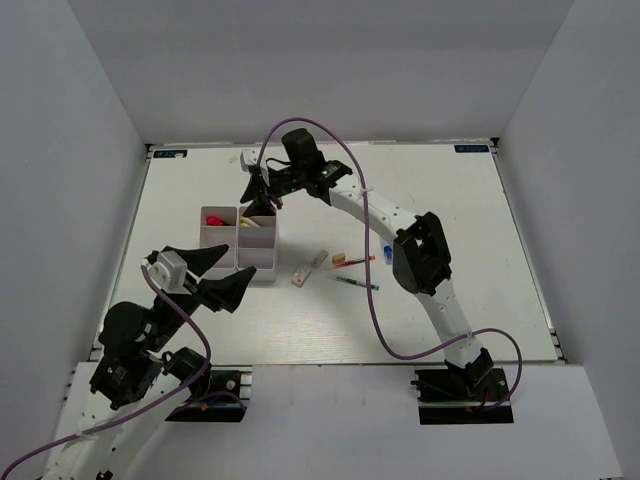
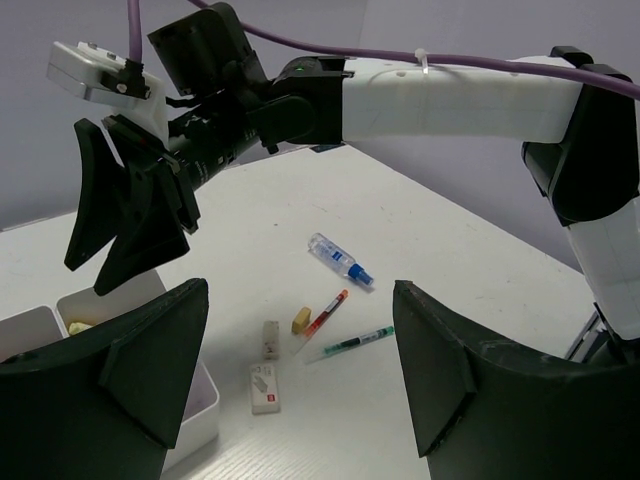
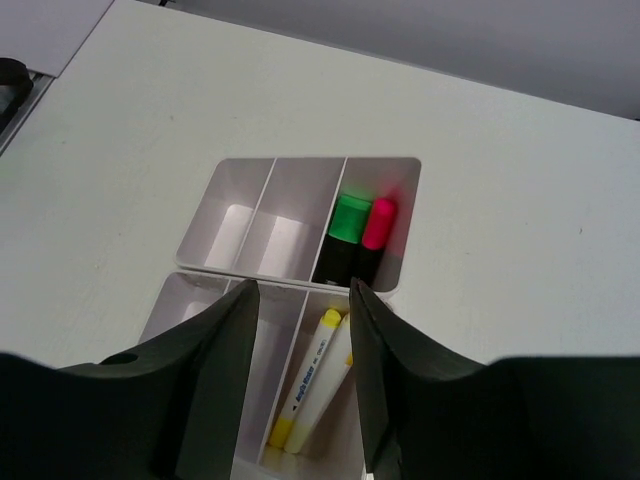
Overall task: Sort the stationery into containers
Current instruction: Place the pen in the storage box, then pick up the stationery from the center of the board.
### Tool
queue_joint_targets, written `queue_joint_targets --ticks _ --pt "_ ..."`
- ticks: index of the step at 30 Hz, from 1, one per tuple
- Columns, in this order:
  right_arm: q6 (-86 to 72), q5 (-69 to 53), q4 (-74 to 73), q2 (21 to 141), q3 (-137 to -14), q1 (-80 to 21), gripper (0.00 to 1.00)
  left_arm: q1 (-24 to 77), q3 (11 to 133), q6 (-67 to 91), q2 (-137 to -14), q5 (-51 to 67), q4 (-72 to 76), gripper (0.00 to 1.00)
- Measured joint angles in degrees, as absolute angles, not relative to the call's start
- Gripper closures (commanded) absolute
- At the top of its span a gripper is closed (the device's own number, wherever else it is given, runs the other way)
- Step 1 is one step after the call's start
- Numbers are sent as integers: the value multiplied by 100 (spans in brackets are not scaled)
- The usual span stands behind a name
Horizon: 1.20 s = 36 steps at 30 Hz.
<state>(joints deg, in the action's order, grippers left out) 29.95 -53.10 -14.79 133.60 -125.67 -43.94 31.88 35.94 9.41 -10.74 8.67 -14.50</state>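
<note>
Two trays sat side by side left of the tabletop's (image 1: 470, 210) middle: the highlighter tray (image 3: 262, 225), with a green highlighter (image 3: 350, 225) and a pink highlighter (image 3: 377, 225) in one end slot, and the pen tray (image 3: 195, 300), holding yellow-capped pens (image 3: 312, 380). The right tool (image 3: 302, 295) hung directly over the pen tray, its fingers a narrow gap apart with nothing between them, probably because that tray takes the pens. The left tool (image 2: 300, 290) hovered between the trays and the near edge, spread wide and empty, likely held back there so the two arms did not cross. Only the right wrist view showed what each slot held; the overhead view gave little more than a pink smudge and part of the pens. The left wrist view told apart the unsorted things near the tabletop's middle: a blue-capped tube (image 2: 340, 258), a red pen (image 2: 325, 310), a green pen (image 2: 355, 343), a yellow eraser (image 2: 300, 320) and two white erasers (image 2: 270, 338).
</note>
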Motion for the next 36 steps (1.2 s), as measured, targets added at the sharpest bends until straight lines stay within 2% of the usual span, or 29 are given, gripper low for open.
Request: queue_joint_targets --ticks 3,6,8,9,10,16,17,18,19,20,22,24,25,26,28,29,30,36 --pt "2987 -5325 -1483 13358 -12567 -4386 55 3159 3594 943 -1166 904 -1439 14" --pt "2943 -5247 -1535 13257 -12451 -4351 68 3159 3594 950 -1466 1050 -1330 14" --pt "2880 -5024 -1649 12919 -12014 -4289 79 3159 3599 972 -1859 1194 -1238 17" --pt "2847 -4890 -1640 12639 -11664 -4239 87 3159 3605 991 -2119 1282 -1194 18" --pt "2781 -4755 -1610 12219 -11100 -4160 100 3159 3618 1013 -2438 1380 -1179 22" --pt "2246 -3483 -1234 9577 -8232 -3284 100 3229 4091 1181 -4628 1809 -1332 30" --pt "2115 -3264 -1253 9207 -7909 -3107 83 3262 4237 1199 -5009 1817 -1356 30" --pt "1964 -3098 -1284 8930 -7686 -2963 60 3315 4370 1212 -5354 1820 -1406 30" --pt "1876 -2912 -1288 8650 -7467 -2827 32 3376 4493 1225 -5647 1804 -1490 30" --pt "1723 -2832 -1347 8425 -7273 -2735 26 3439 4574 1236 -5870 1800 -1531 30" --pt "1579 -2731 -1400 7999 -6866 -2554 23 3675 4899 1275 -6440 1667 -1791 27" --pt "1466 -2735 -1470 7647 -6484 -2421 32 3927 5238 1310 -7002 1472 -1997 24" --pt "1391 -2759 -1531 7470 -6285 -2353 41 4062 5417 1319 -7290 1330 -2093 24" --pt "1347 -2777 -1601 7293 -6125 -2287 66 4233 5638 1350 -7629 1092 -2213 24" --pt "1221 -2871 -1708 6954 -5876 -2178 88 4471 5944 1389 -8145 727 -2453 23" --pt "1157 -2908 -1702 6790 -5787 -2128 95 4578 6099 1413 -8401 508 -2571 23" --pt "1094 -2967 -1697 6608 -5690 -2078 98 4674 6246 1441 -8641 303 -2703 23" --pt "939 -3260 -1664 5979 -5461 -1833 97 4884 6869 1638 -9642 -882 -3332 21"
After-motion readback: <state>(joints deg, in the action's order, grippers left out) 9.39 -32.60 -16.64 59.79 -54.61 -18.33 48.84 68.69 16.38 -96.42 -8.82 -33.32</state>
